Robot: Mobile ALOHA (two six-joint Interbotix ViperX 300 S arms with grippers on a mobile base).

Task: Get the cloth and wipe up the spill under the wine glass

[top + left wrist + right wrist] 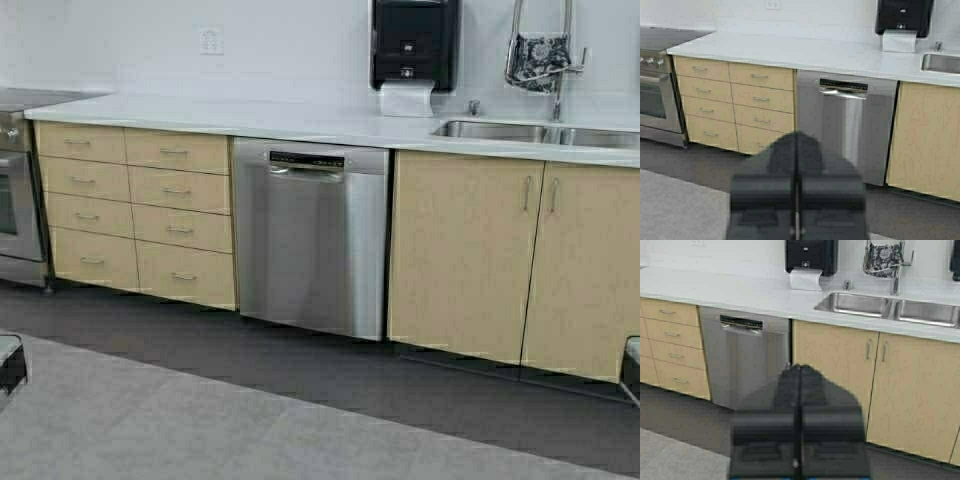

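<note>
The dark cloth (540,58) with a white floral pattern hangs over the tall faucet at the sink, at the far right of the counter. It also shows in the right wrist view (883,258). The wine glass is out of view, and no spill shows. My left gripper (796,142) is shut and empty, held low and well back from the cabinets. My right gripper (800,372) is shut and empty too, held low opposite the cabinet doors. In the high view only the edges of both arms show at the bottom corners.
A white counter (250,115) runs across, with drawers (135,210) on the left, a steel dishwasher (312,240), cabinet doors (465,255) and a double sink (540,132). A black paper towel dispenser (414,45) hangs on the wall. An oven (15,190) stands far left. Floor lies between me and the cabinets.
</note>
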